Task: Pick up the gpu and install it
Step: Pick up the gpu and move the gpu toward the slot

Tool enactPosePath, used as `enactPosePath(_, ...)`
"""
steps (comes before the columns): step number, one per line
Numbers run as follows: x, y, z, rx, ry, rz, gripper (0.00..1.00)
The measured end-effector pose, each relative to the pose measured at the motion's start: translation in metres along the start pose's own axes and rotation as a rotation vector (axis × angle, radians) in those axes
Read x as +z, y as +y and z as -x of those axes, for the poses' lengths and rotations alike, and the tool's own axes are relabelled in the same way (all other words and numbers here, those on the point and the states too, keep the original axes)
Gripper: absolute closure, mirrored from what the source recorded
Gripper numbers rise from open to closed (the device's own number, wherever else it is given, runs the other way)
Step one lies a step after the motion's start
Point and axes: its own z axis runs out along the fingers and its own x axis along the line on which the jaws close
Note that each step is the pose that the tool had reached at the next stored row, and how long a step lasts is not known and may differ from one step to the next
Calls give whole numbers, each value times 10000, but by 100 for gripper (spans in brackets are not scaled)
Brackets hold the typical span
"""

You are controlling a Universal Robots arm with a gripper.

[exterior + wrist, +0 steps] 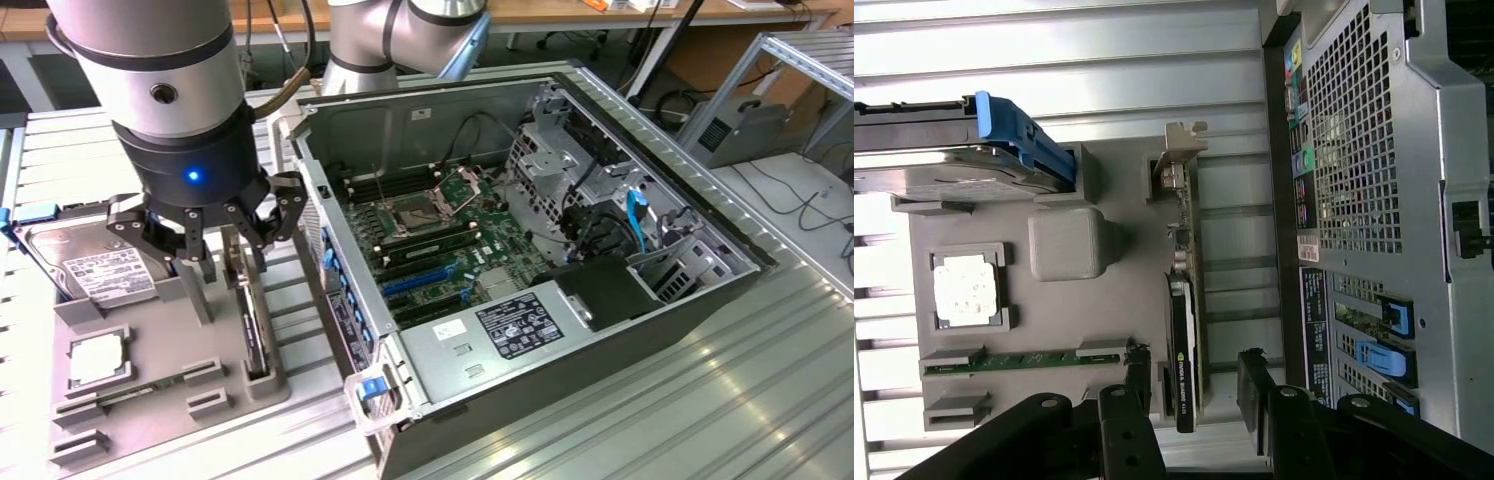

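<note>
1. The counter (694, 400) is a slatted metal surface that carries all items.
2. The computer case (360, 130) lies on its side with its side panel off and the motherboard exposed. In the exterior view it fills the centre.
3. The robot arm (160, 90) stands at 9 o'clock from the case, pointing straight down.
4. The grey fixture tray (160, 340) lies on the counter below the arm, just beside the case.
5. The hard drive (94, 265) leans in the tray's 10 o'clock corner.
6. The gpu (256, 325) stands on edge in a slot along the tray's 3 o'clock side, the side nearest the case. Its metal bracket (1179, 160) is at the far end from the pincer.
7. The pincer (220, 255) has its fingers (1139, 385) apart. They hover above the gpu (1184, 345), with a gap visible on each side.
8. The square silver chip (96, 360) sits in a recess at the tray's 8 o'clock area.
</note>
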Motion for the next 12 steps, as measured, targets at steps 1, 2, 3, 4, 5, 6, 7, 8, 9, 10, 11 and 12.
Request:
enactPosePath(1, 0, 0, 0, 0, 0, 0, 52)
enactPosePath(2, 0, 0, 0, 0, 0, 0, 52)
enactPosePath(3, 0, 0, 0, 0, 0, 0, 52)
enactPosePath(4, 0, 0, 0, 0, -1, 0, 52)
enactPosePath(5, 0, 0, 0, 0, 0, 0, 52)
enactPosePath(6, 0, 0, 0, 0, 0, 0, 52)
enactPosePath(7, 0, 0, 0, 0, 0, 0, 52)
enactPosePath(8, 3, 0, 0, 0, 0, 0, 52)
enactPosePath(9, 7, 0, 0, 0, -1, 1, 52)
enactPosePath(10, 14, 0, 0, 0, -1, 1, 52)
enactPosePath(11, 21, -1, -1, 0, -1, 1, 52)
enactPosePath(12, 28, -1, -1, 0, 0, 1, 52)
